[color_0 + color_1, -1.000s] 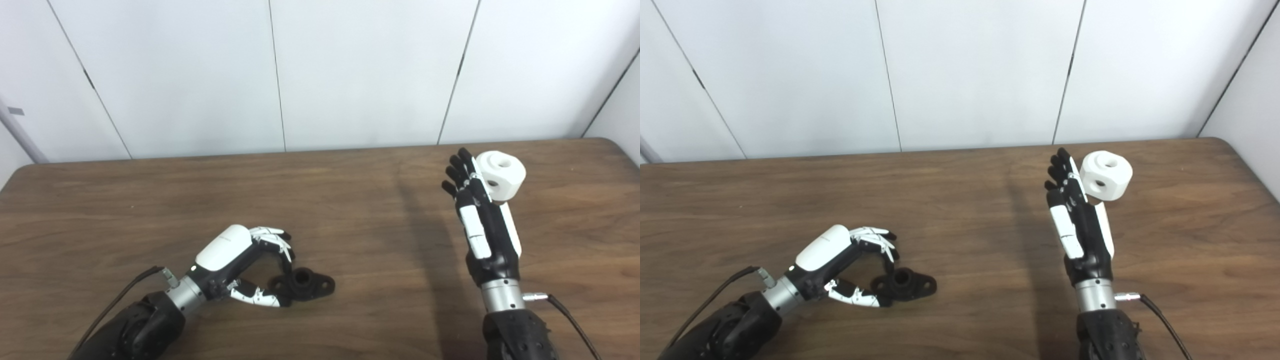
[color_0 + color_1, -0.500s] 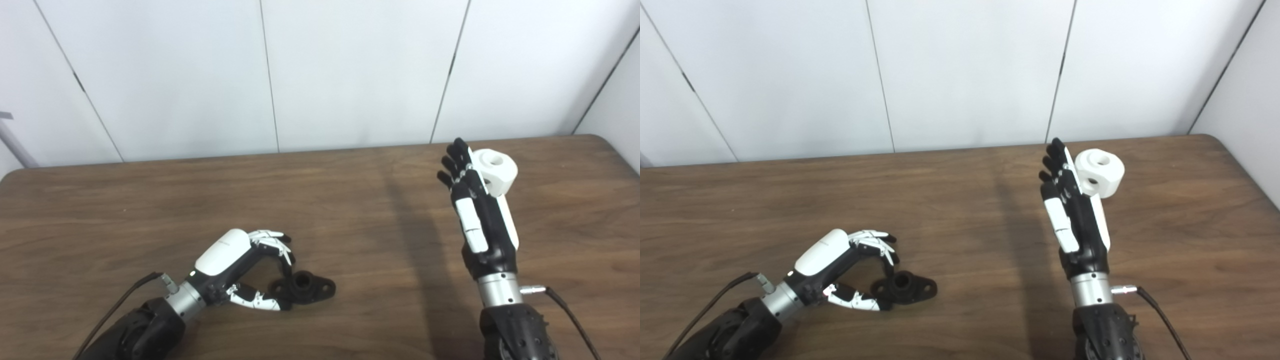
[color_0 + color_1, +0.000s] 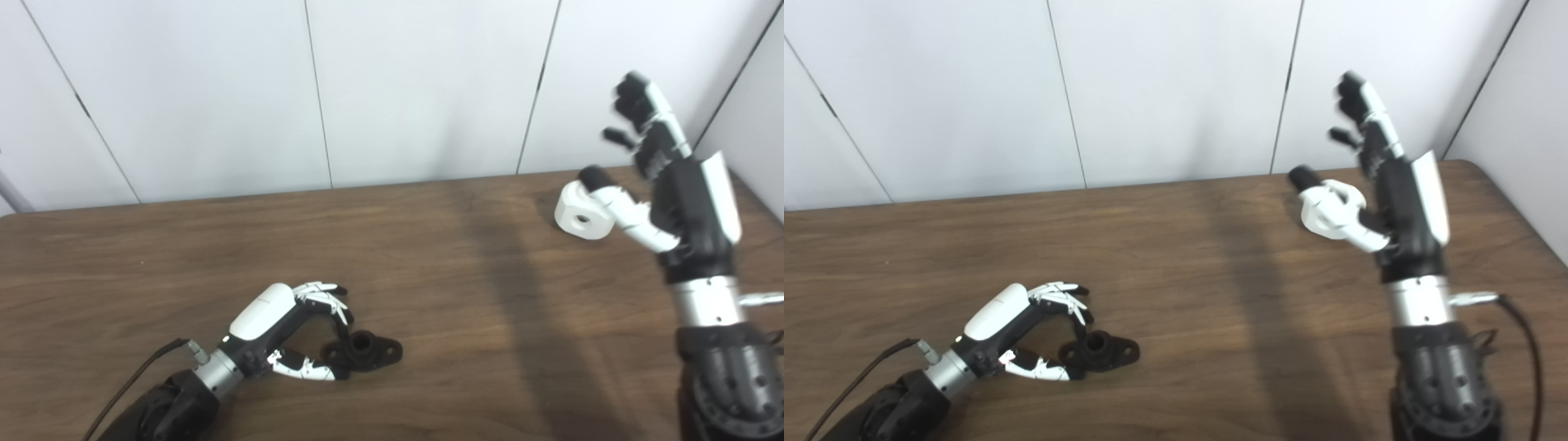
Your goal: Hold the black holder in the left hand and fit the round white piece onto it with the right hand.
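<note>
White wall panels with thin dark seams fill the background, above a brown wood-grain table whose right rear corner is rounded and whose near edge is cut off by the bottom of both views.

At the right, the right hand stands raised well above the table, palm side turned toward the left. Its fingers are spread apart and extended upward, holding nothing; the upper fingertips are blurred, so their exact pose is hard to make out. The thumb reaches out to the left, and its dark tip overlaps the round white piece in both views; whether it touches is not clear. That piece lies on the table near the far right corner, a hole in its side facing the camera.

At the lower left, the left hand rests low on the table, fingers curled over and thumb stretched beneath, pinching the near end of the black holder. The holder lies flat on the table, its central socket pointing up; its near end is hidden by the fingertips.
</note>
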Controlling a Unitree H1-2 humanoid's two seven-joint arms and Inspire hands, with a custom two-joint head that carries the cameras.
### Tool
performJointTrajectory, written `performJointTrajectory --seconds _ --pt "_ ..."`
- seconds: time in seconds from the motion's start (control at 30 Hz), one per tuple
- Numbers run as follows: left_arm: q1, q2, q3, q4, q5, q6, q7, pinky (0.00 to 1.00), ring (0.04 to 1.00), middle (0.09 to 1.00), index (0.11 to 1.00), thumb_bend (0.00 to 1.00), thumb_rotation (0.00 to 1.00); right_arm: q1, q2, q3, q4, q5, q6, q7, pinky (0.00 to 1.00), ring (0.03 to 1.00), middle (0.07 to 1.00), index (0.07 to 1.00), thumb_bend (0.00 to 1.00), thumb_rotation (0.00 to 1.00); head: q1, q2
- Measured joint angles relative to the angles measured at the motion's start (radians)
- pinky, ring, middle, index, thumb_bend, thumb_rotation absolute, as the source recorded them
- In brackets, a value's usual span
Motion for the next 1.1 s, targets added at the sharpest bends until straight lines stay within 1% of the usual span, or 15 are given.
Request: performJointTrajectory --seconds 0.07,0.1,0.17,0.23,0.3,0.37,0.53,0.63,0.7,0.77,0.8,0.93,1.03,1.07,1.1 --pt "-0.001 -0.001 -0.002 0.003 0.000 0.000 0.004 0.88 0.844 0.668 0.484 0.52 0.04 -0.003 -0.024 -0.017 0.000 -0.009 0.017 0.004 0.83 0.895 0.905 0.901 0.58 0.57 -0.011 -0.003" --pt "-0.001 -0.001 -0.002 0.005 0.000 0.000 0.005 0.88 0.844 0.667 0.484 0.52 0.04 -0.007 -0.037 -0.024 0.000 -0.019 0.022 0.005 0.81 0.889 0.905 0.901 0.57 0.55 -0.019 -0.008" --pt "-0.001 -0.001 -0.001 0.005 0.000 0.000 0.006 0.88 0.844 0.665 0.484 0.52 0.04 -0.020 -0.082 -0.038 0.004 -0.049 0.028 0.008 0.78 0.881 0.904 0.899 0.58 0.54 -0.029 -0.011" --pt "-0.001 -0.002 -0.001 0.007 0.000 0.000 0.008 0.87 0.847 0.666 0.484 0.52 0.04 -0.035 -0.119 -0.054 0.028 -0.072 0.027 0.008 0.76 0.873 0.900 0.889 0.60 0.52 -0.039 -0.012" --pt "-0.001 -0.002 -0.001 0.007 0.000 0.000 0.010 0.87 0.845 0.665 0.484 0.52 0.04 -0.049 -0.145 -0.074 0.073 -0.089 0.026 0.003 0.77 0.878 0.900 0.878 0.60 0.48 -0.051 -0.014" --pt "0.000 -0.002 -0.002 0.007 0.000 0.000 0.016 0.87 0.839 0.662 0.483 0.52 0.04 -0.053 -0.155 -0.087 0.106 -0.092 0.026 0.002 0.81 0.882 0.896 0.862 0.60 0.44 -0.057 -0.015" --pt "0.001 -0.002 -0.005 0.010 -0.003 0.000 0.027 0.86 0.836 0.659 0.483 0.52 0.04 -0.057 -0.161 -0.095 0.167 -0.091 0.029 0.005 0.80 0.897 0.902 0.857 0.61 0.43 -0.092 -0.023" --pt "0.000 -0.002 -0.010 0.013 -0.003 0.000 0.035 0.86 0.833 0.655 0.483 0.52 0.04 -0.059 -0.192 -0.092 0.199 -0.094 0.049 0.031 0.81 0.899 0.889 0.850 0.66 0.39 -0.103 -0.029" --pt "0.000 -0.001 -0.012 0.014 -0.005 0.000 0.040 0.86 0.831 0.653 0.483 0.52 0.04 -0.059 -0.227 -0.087 0.220 -0.109 0.070 0.046 0.82 0.886 0.876 0.841 0.69 0.37 -0.111 -0.025" --pt "0.000 -0.001 -0.012 0.015 -0.013 0.000 0.040 0.86 0.831 0.652 0.483 0.52 0.04 -0.059 -0.254 -0.076 0.250 -0.130 0.083 0.055 0.80 0.864 0.863 0.834 0.73 0.38 -0.112 -0.023" --pt "0.000 0.000 -0.013 0.015 -0.021 0.000 0.039 0.86 0.830 0.652 0.483 0.52 0.04 -0.059 -0.266 -0.069 0.272 -0.138 0.087 0.062 0.81 0.864 0.864 0.834 0.75 0.38 -0.114 -0.022" --pt "-0.001 0.002 -0.015 0.016 -0.026 0.000 0.040 0.85 0.828 0.652 0.483 0.52 0.04 -0.059 -0.286 -0.053 0.328 -0.140 0.096 0.094 0.87 0.909 0.905 0.856 0.80 0.41 -0.123 -0.029" --pt "-0.006 0.002 -0.019 0.021 -0.027 0.000 0.042 0.85 0.827 0.651 0.483 0.52 0.04 -0.061 -0.336 -0.028 0.365 -0.133 0.097 0.149 0.93 0.953 0.941 0.871 0.82 0.43 -0.129 -0.032" --pt "-0.008 0.002 -0.019 0.024 -0.028 0.000 0.042 0.85 0.827 0.649 0.483 0.52 0.04 -0.065 -0.356 -0.020 0.371 -0.133 0.103 0.168 0.93 0.957 0.940 0.872 0.85 0.44 -0.129 -0.032" --pt "-0.008 0.003 -0.019 0.026 -0.032 0.000 0.044 0.85 0.827 0.648 0.483 0.52 0.04 -0.072 -0.376 -0.007 0.376 -0.135 0.118 0.185 0.92 0.952 0.931 0.866 0.88 0.45 -0.143 -0.041"
